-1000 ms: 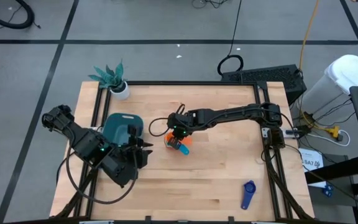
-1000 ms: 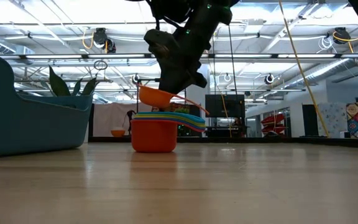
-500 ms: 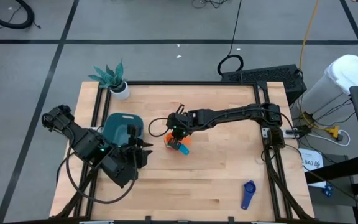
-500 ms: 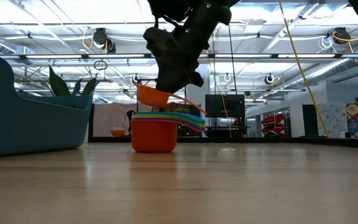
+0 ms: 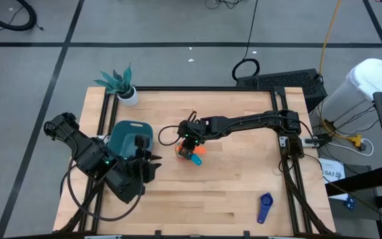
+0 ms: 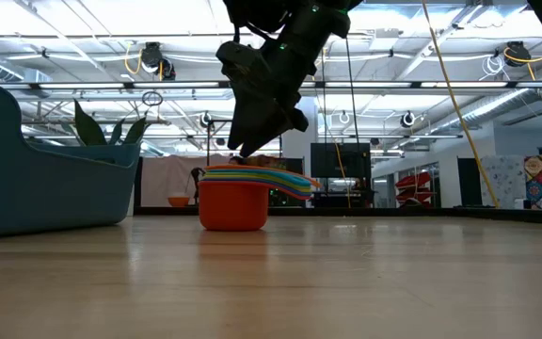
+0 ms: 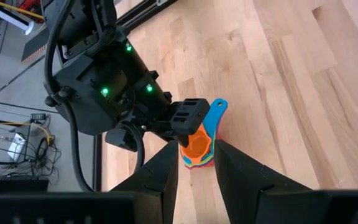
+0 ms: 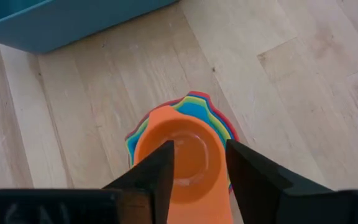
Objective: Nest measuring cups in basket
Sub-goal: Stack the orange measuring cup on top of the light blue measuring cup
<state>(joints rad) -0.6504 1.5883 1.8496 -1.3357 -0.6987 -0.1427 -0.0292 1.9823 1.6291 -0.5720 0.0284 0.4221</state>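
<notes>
A nested stack of measuring cups (image 5: pixel 191 153) stands on its red bottom cup (image 6: pixel 233 205) at the table's middle. An orange cup (image 8: pixel 179 155) sits on top of it. My right gripper (image 8: pixel 199 149) hovers open just above the stack (image 6: pixel 252 174), one finger on either side of the orange cup. A dark blue cup (image 5: pixel 264 207) lies alone at the near right. The teal basket (image 5: pixel 130 136) stands at the left. Beside its near right corner my left gripper (image 5: pixel 152 159) waits, open and empty, pointing toward the stack (image 7: pixel 201 146).
A white pot with a teal plant (image 5: pixel 126 89) stands at the far left corner. Bare wood lies between the stack and the basket (image 6: pixel 45 188), and across the table's right half and near side.
My right gripper has opened and let go of the orange cup. The cup hung tilted just above the stack before. It has now dropped into the stack and sits nested on top. The gripper has stayed in place above it.
</notes>
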